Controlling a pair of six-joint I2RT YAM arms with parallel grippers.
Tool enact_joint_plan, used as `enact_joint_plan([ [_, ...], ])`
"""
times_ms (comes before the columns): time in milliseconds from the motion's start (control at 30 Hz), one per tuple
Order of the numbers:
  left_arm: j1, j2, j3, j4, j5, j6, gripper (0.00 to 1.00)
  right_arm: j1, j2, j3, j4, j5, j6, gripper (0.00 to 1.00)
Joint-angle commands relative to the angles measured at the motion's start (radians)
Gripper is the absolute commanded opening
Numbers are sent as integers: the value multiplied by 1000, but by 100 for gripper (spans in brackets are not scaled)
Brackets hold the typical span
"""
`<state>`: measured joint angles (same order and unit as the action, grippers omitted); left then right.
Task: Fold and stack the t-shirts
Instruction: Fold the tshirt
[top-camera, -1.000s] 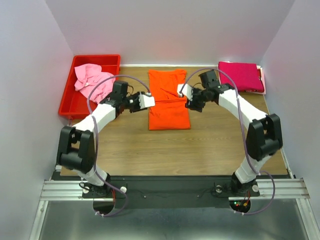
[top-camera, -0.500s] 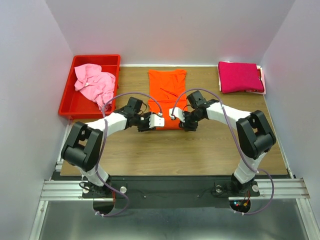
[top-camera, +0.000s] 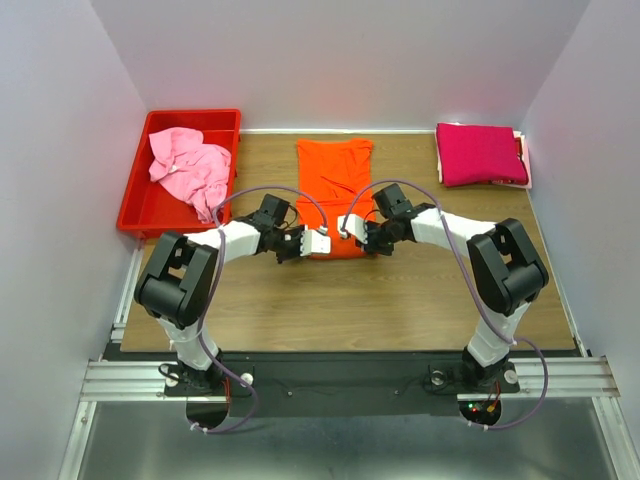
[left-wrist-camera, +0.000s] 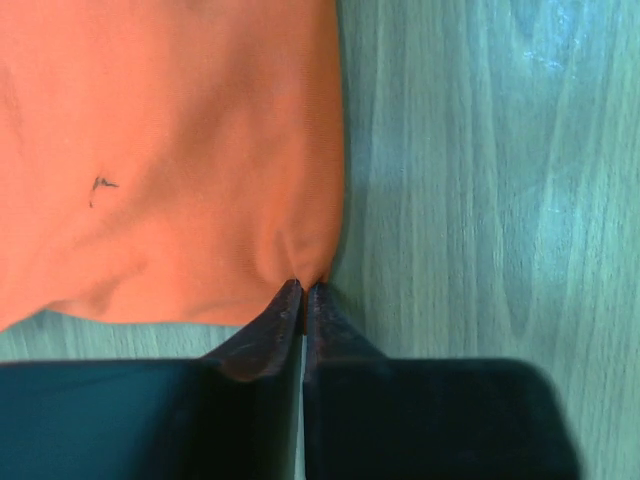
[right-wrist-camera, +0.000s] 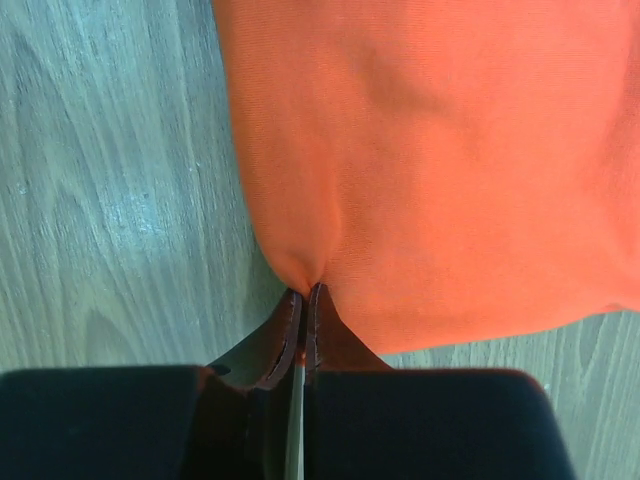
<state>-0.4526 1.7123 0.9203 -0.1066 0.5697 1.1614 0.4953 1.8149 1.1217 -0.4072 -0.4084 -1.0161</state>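
The bright orange t-shirt (top-camera: 335, 185) lies folded lengthwise in the middle of the table. My left gripper (top-camera: 308, 245) is shut on its near left corner; in the left wrist view the cloth (left-wrist-camera: 180, 150) puckers into the closed gripper (left-wrist-camera: 303, 288). My right gripper (top-camera: 362, 243) is shut on the near right corner, and the right wrist view shows the orange cloth (right-wrist-camera: 440, 150) pinched at the gripper (right-wrist-camera: 304, 290). A magenta t-shirt (top-camera: 480, 153) sits folded at the back right. A light pink t-shirt (top-camera: 188, 168) lies crumpled in the red bin (top-camera: 138, 205).
The red bin stands at the back left beside the left wall. The magenta shirt rests on a pale layer (top-camera: 522, 150) at the back right corner. Bare wood table (top-camera: 400, 300) stretches between the orange shirt and the arm bases.
Both grippers came down from the shirt's middle to its near corners and shut on the cloth there. The arms now lie low, converging on the shirt's near edge.
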Motion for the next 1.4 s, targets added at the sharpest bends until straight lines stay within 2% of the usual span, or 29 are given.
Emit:
enact_joint_plan([
  [0,-6,-17,44,-93,-4,6,2,0,-12,-28,15,56,42,1],
  [200,18,-117,172,-224,44,-40,0,0,-137,22,-62,68,119,0],
  [333,17,-169,187,-272,39,-35,0,0,-196,73,-140,59,126,1],
  [467,-3,-230,141,-301,36,-37,0,2,-229,78,-219,37,123,1],
  [667,-89,-356,2,-344,27,-37,0,48,-314,36,-335,19,129,1],
  [833,-147,-485,-44,-524,100,7,0,143,-452,-13,-524,-21,140,0],
  [900,-159,-532,-54,-638,152,96,0,209,-521,-52,-585,-29,151,1],
  [967,-176,-583,-61,-730,183,174,0,256,-567,-80,-611,-32,163,0],
  [1067,-181,-634,-70,-774,223,201,0,291,-618,-103,-619,-24,178,1],
  [1167,-181,-637,-64,-789,216,184,0,292,-602,-89,-613,14,198,0],
  [1367,-150,-505,69,-812,193,167,0,250,-537,-14,-590,25,191,1],
])
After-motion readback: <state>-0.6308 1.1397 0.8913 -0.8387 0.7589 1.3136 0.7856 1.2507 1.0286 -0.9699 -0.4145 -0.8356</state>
